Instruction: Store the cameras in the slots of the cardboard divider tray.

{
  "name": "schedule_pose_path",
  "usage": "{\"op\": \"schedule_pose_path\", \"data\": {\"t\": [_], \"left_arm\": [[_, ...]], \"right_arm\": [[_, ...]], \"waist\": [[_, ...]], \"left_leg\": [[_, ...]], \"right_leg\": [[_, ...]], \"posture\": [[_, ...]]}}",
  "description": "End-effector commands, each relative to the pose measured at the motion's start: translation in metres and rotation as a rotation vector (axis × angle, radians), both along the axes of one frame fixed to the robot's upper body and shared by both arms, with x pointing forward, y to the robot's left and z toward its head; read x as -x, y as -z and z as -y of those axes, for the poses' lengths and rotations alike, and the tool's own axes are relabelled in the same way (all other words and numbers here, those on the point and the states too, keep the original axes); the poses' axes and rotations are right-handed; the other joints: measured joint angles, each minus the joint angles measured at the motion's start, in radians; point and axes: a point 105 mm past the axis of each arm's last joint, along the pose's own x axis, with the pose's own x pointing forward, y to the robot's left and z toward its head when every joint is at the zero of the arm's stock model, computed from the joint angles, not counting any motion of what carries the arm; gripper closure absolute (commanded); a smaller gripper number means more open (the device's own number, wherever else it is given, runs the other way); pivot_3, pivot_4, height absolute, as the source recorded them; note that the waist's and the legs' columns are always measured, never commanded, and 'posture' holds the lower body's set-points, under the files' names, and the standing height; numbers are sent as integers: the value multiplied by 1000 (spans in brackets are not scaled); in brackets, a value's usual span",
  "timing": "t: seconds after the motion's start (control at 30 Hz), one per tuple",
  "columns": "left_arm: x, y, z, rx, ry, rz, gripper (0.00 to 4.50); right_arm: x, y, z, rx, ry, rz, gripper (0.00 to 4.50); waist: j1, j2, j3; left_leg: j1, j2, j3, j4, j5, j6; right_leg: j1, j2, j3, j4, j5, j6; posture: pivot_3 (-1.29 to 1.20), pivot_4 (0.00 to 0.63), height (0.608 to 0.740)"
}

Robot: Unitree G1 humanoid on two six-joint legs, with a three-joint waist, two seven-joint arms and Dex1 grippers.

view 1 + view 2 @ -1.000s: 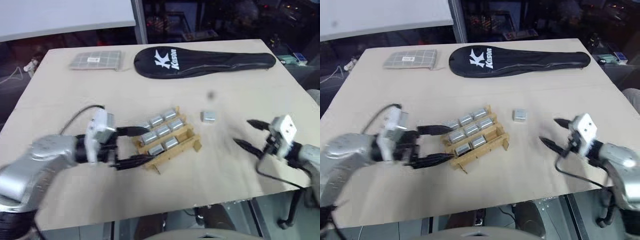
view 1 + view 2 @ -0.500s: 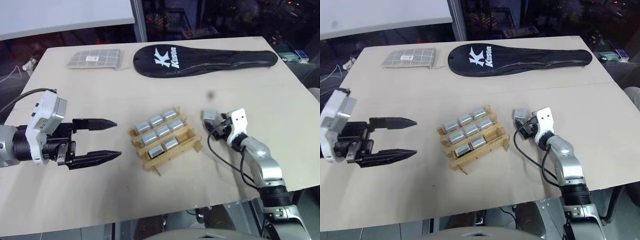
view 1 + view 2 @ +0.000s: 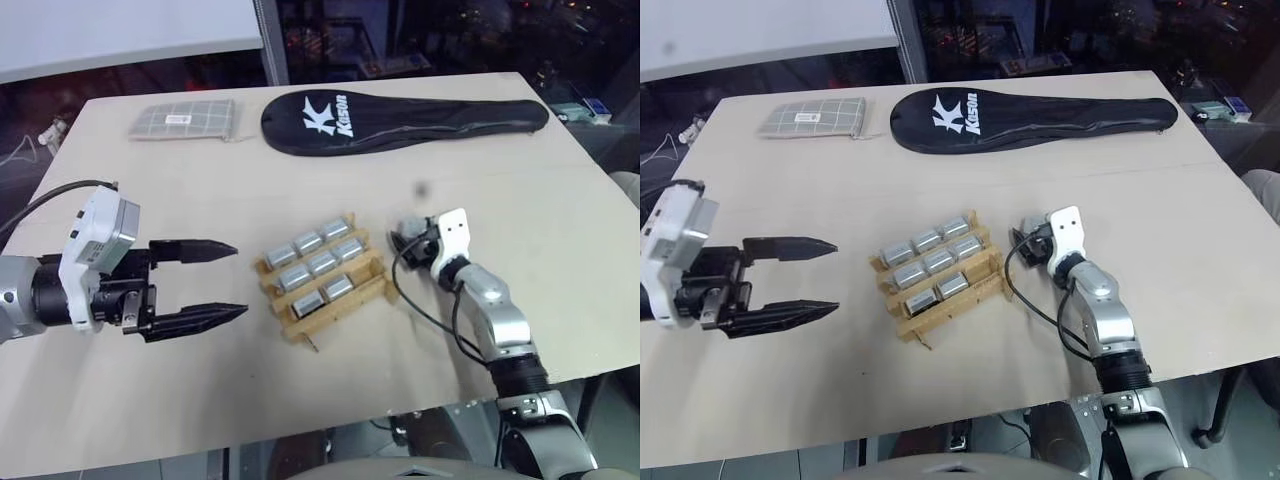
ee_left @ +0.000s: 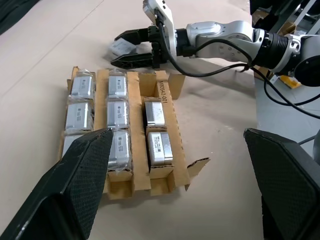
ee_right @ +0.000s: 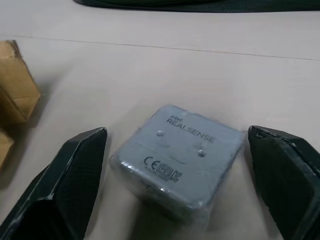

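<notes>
Cardboard divider tray [image 4: 131, 165] on bench [image 4: 215, 200], eight cameras [image 4: 159, 148] slotted; right pincer [image 4: 120, 49] straddles a loose camera [image 4: 120, 47] beyond it.

My left gripper [image 3: 215, 280] has two long black fingers [image 4: 70, 185] that end in a point, and their inner faces have a fine checked texture. Behind them sits a black motor block, a white box-shaped wrist camera housing [image 3: 98, 235] and a silver-grey round forearm. A black cable runs from that housing. My right gripper [image 4: 120, 48] has the same black pointed fingers and a white housing. Its arm is silver-grey with black joint rings, and thin black cables loop beside it.
</notes>
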Motion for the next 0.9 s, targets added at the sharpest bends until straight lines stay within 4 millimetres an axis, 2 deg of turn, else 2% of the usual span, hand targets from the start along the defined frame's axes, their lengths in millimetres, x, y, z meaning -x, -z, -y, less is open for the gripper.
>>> {"op": "schedule_pose_path", "data": {"t": [0.03, 0.1, 0.23, 0.37, 0.5, 0.67, 0.8, 0.9], "left_arm": [[0, -3, 0, -5, 3, 31, 127], [-1, -3, 1, 4, 3, 32, 127], [-9, -5, 10, 93, 4, 31, 127], [-32, -4, 21, 215, -52, 40, 127], [-49, 0, 40, 327, -56, -19, 127], [-67, 6, 66, 409, -23, -112, 127], [-71, 8, 81, 422, 34, -161, 127], [-74, 11, 87, 411, 56, -168, 127]], "right_arm": [[-3, -5, 10, 9, 48, 28, 1381], [-2, -5, 13, 4, 53, 30, 2038], [2, -6, 18, 29, 39, 35, 2056], [16, -26, 17, 246, -114, 211, 2056], [44, -60, 1, 407, -388, 433, 2056], [61, -93, -19, 573, -599, 681, 2056], [67, -111, -37, 655, -688, 838, 2056], [73, -116, -48, 716, -746, 942, 2056]], "waist": [[0, 0, 0], [1, 0, 0], [6, 0, 0], [10, 0, 0], [6, 0, 1], [1, -1, 1], [3, -2, 1], [5, -2, 1]], "left_leg": [[0, 0, 0, 0, 0, 0], [0, 0, 0, 0, 0, 0], [0, 0, 0, 0, 0, 0], [0, -2, 0, 0, 0, 0], [-1, -2, 0, 1, 0, 0], [1, -1, -1, 1, 0, 0], [1, -1, 0, 1, 0, 0], [-1, -1, -1, 1, 0, 0]], "right_leg": [[0, 0, 0, 0, 0, 0], [0, 0, 0, 0, 0, 0], [1, 0, 0, 0, 0, 0], [1, -2, 0, 0, 0, 0], [2, -1, 0, -1, 1, 0], [2, 2, 1, 1, 3, 4], [2, 2, 0, 1, 3, 4], [2, 1, 0, 0, 3, 4]], "posture": [[0, 150, 740], [0, 150, 740], [0, 150, 740], [0, 150, 740], [0, 150, 740], [0, 150, 740], [0, 150, 740], [0, 150, 740]]}}
